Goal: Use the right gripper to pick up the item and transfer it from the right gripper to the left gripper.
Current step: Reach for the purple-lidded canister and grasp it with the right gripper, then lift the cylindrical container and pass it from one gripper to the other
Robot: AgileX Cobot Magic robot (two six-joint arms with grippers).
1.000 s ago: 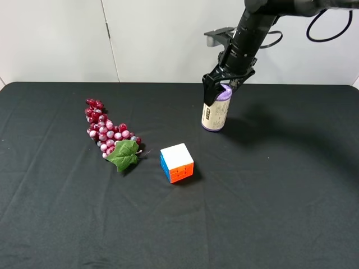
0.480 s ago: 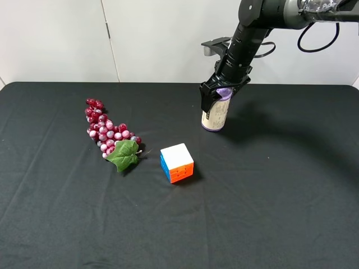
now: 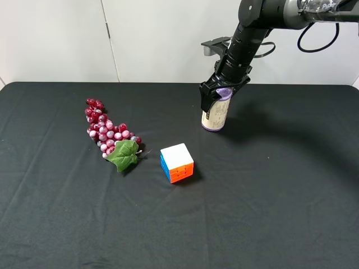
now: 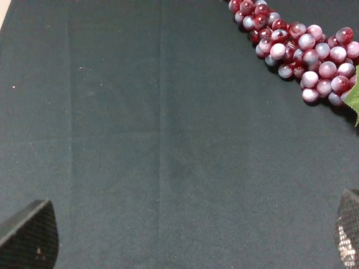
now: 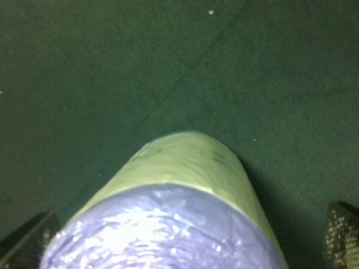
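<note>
Currently straddling upright item (image 3: 215, 116) with right gripper (image 3: 219, 94) spread wide, ready to clamp; with left gripper (image 4: 188, 235) likewise wide, awaiting handover.

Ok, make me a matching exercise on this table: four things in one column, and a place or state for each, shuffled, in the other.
Things:
1. canister
2. puzzle cube
3. grape bunch
4. right claw

Places or states:
A. lies farthest left
B. open, one finger on either side of a purple top
C. stands upright, farthest back
D. sits nearest the middle, white face up

Pairs: 1-C, 2-D, 3-A, 4-B
</note>
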